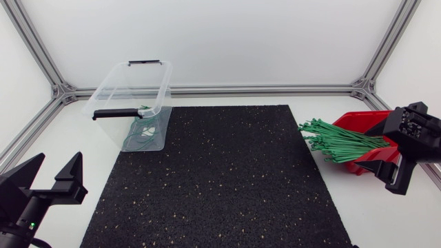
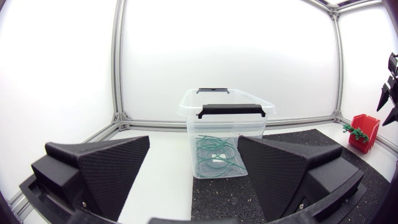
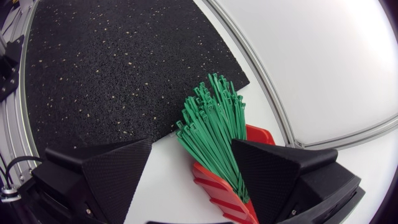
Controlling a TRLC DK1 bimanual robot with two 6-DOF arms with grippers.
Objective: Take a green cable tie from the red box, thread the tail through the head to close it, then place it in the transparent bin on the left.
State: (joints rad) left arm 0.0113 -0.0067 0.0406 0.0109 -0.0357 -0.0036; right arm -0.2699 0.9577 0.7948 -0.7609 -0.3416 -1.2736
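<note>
Green cable ties (image 3: 208,130) fan from the red box (image 1: 353,121), partly hidden beneath the wide-open right gripper (image 3: 191,148), seemingly ungrasped. The left gripper (image 2: 194,142) gapes empty before the transparent bin (image 2: 227,124).

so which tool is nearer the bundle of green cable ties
Right. The right tool is just above the green cable ties in the red box, open over the bundle. The left tool is far across the table, open, facing the transparent bin.

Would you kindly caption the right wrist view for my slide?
Open right claw above green cable ties spilling from the red box.
</note>
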